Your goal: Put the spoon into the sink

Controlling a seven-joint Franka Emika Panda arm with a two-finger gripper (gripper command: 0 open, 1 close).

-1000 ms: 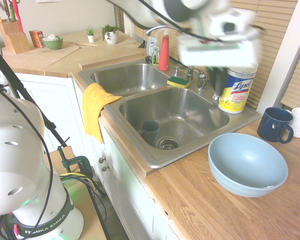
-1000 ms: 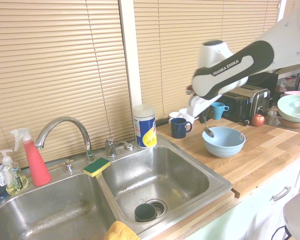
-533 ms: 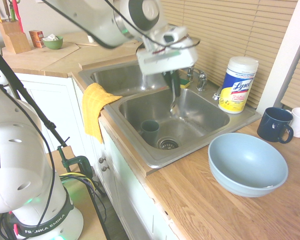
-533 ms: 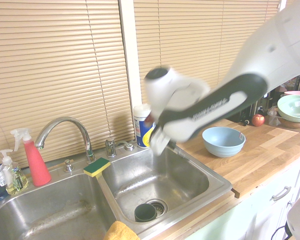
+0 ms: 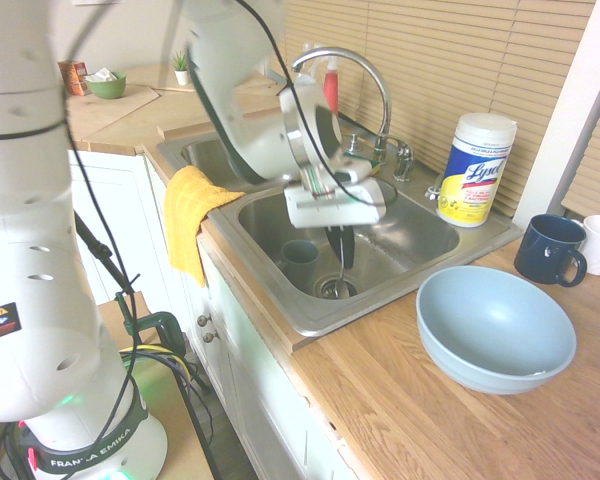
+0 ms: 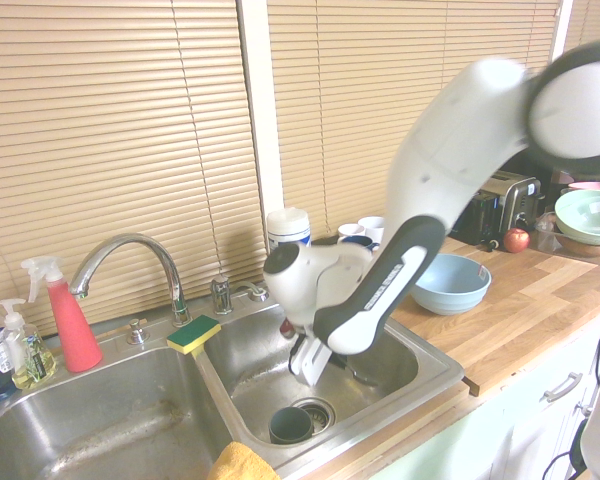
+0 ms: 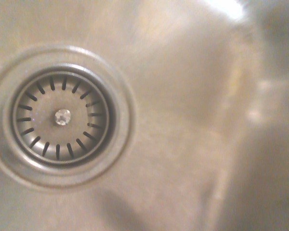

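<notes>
The slim silver spoon (image 5: 341, 268), gripped by the fingers (image 5: 348, 245), hangs bowl-down inside the sink (image 5: 420, 236), its tip towards six o'clock in the first exterior view. The sink is a rectangular, stainless-steel basin, its round, slotted strainer (image 7: 43, 106) at six o'clock there.

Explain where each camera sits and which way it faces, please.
First exterior: beside the white robot arm, looking over the steel sink; arm and gripper show.
Second exterior: opposite side, facing beige blinds; arm shows.
Wrist: on the arm, looking into the sink at the round slotted drain strainer; no arm visible.
Both exteriors share the light-blue bowl.
</notes>
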